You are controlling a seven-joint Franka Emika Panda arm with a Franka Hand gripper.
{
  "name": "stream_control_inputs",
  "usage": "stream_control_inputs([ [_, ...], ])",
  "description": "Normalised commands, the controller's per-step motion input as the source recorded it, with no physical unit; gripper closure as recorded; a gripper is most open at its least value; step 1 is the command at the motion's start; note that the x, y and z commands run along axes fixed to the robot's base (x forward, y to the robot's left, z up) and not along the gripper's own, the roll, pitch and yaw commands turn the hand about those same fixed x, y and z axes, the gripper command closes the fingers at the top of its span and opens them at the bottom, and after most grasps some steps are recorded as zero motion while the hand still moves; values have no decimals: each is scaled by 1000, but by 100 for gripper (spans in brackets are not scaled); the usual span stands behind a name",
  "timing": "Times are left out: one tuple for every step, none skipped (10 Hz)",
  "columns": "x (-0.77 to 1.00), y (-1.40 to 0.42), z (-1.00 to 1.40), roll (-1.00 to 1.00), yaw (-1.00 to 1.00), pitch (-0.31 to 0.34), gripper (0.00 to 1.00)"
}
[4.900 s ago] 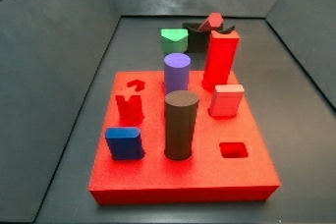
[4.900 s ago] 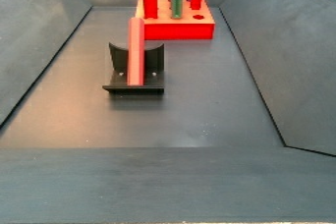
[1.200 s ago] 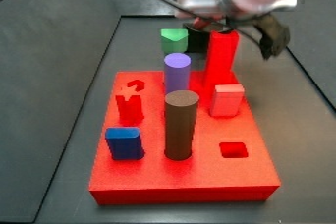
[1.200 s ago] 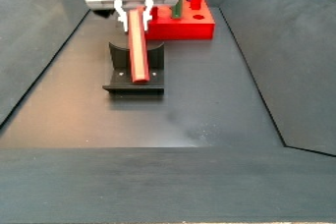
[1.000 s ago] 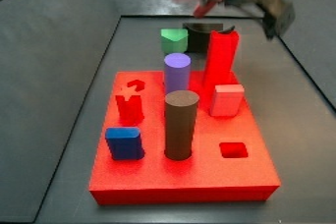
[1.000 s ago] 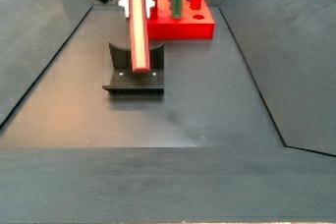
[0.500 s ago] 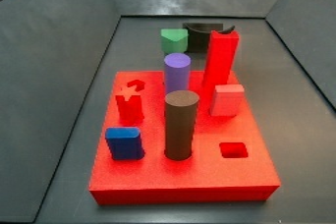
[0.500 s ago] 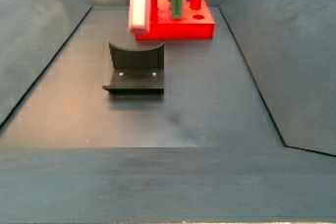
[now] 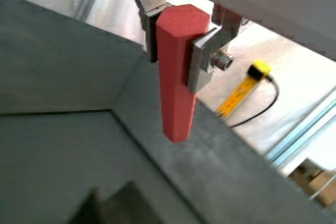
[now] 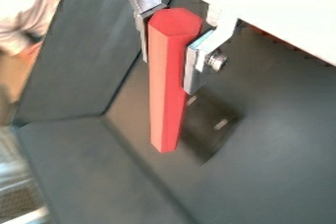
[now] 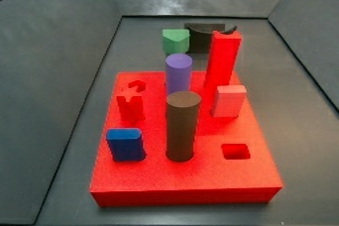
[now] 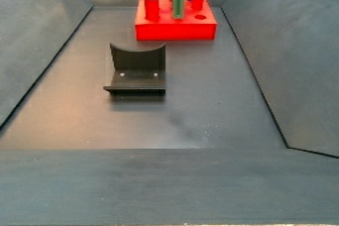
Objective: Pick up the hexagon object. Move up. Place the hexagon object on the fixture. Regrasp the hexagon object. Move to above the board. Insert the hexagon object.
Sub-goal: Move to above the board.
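Two silver fingers (image 9: 206, 53) of our pincer (image 9: 184, 33) clamp the hexagon object (image 9: 179, 71) near its upper end, high above the empty fixture (image 12: 137, 70); we judge a steady, untilted carry toward the board (image 12: 173, 27) best.

gripper (image 9: 182, 33): in both wrist views | fingers (image 9: 206, 51): flat silver metal plates | one small round screw on the side | body above: white
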Motion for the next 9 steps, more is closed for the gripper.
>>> stream_control_inputs([
  [-389, -1000, 399, -1000, -152, 154, 100],
  [-392, -1000, 399, -1000, -138, 170, 100],
  [-390, -1000, 400, -1000, -130, 178, 100],
  [-395, -1000, 415, -1000, -111, 185, 100],
  [-390, -1000, 416, -1000, -92, 191, 100],
  [-292, -757, 326, -1000, -81, 193, 100],
  [-170, -458, 200, -1000, -69, 199, 100],
  [-69, -207, 90, -956, -50, 183, 100],
  [-28, -61, 39, -651, -18, 90, 100],
])
